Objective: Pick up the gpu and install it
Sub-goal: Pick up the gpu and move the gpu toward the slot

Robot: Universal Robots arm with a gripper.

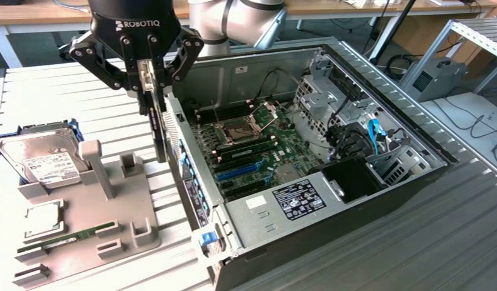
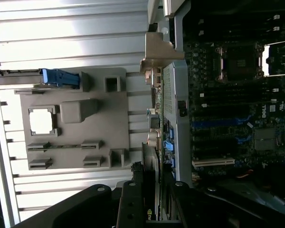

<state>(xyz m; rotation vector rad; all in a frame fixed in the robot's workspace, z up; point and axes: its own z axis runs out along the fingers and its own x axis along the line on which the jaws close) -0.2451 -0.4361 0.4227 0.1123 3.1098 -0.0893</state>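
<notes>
The gripper (image 1: 149, 91), jaws clamped on the gpu (image 1: 160, 130), holds it upright just outside the computer case (image 1: 232, 76); mid-transfer, not yet slotted.

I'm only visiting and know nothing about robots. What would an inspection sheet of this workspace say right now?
Surface: ribbed metal table carrying an open computer case and a grey parts holder.
Job's things: gpu hangs edge-on just outside the case wall, not in any motherboard slot.
Clutter: hard drive and RAM stick on the holder.
Grippers: tool shut on the gpu's upper end.
Cables: blue cable inside the case; loose black cables at the exterior view's right.
Surroundings: wooden desks, metal rack.
</notes>
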